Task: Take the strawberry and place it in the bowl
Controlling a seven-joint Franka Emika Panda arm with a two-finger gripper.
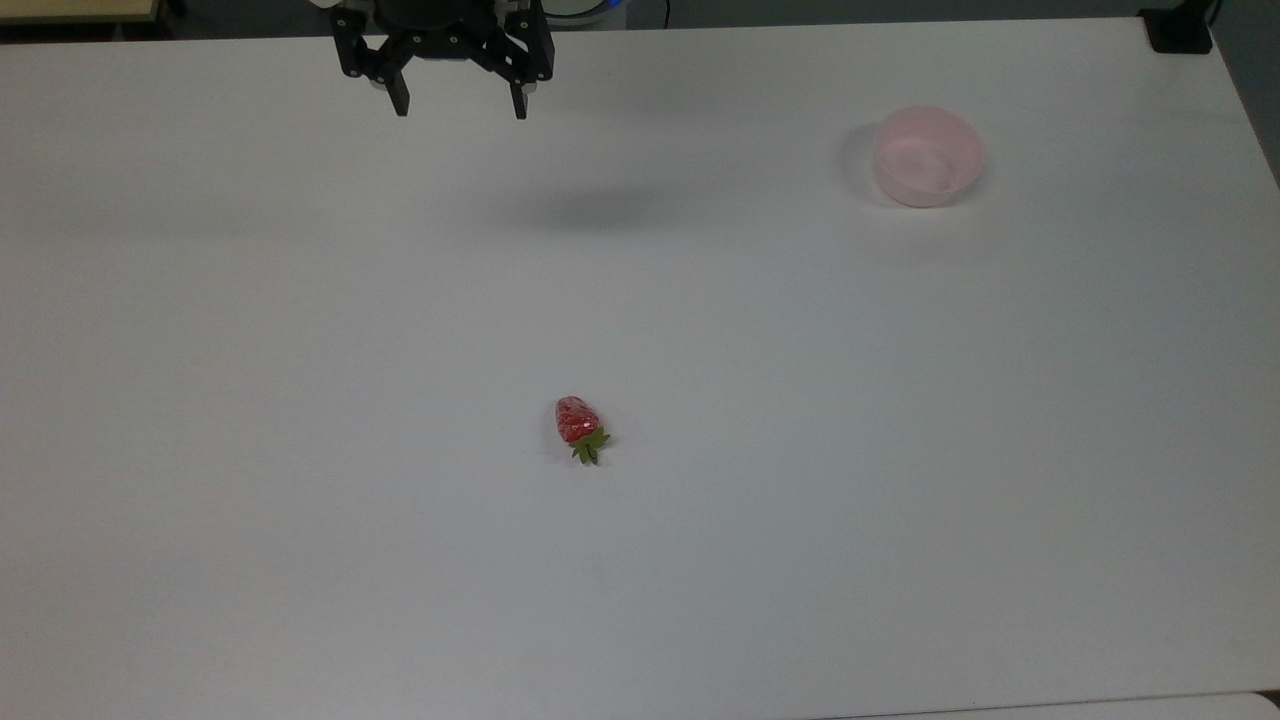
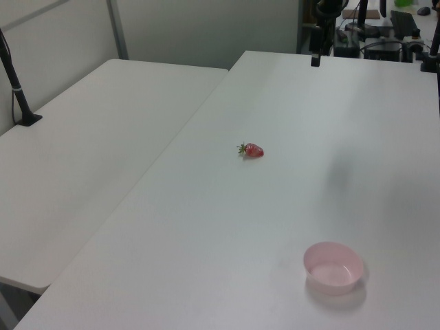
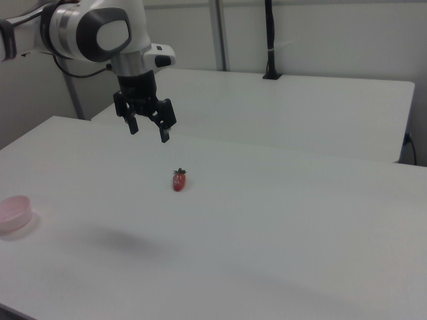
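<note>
A small red strawberry (image 1: 577, 424) with a green cap lies on its side near the middle of the white table (image 1: 300, 400), also seen as the strawberry (image 2: 252, 150) in the left view and the strawberry (image 3: 179, 180) in the right view. The pale pink bowl (image 1: 928, 156) stands empty at the top view's upper right; the bowl (image 2: 333, 267) sits near the left view's bottom, and the bowl (image 3: 13, 212) at the right view's left edge. My gripper (image 1: 460, 105) hangs open high above the table, far from the strawberry; the gripper (image 3: 148, 132) holds nothing.
A second white table (image 2: 82, 158) adjoins on the left view's left, with a black post (image 2: 17, 86) clamped to it. A black clamp (image 1: 1180, 30) sits at the top view's upper right table corner. Cables and equipment (image 2: 385, 34) lie behind the far table edge.
</note>
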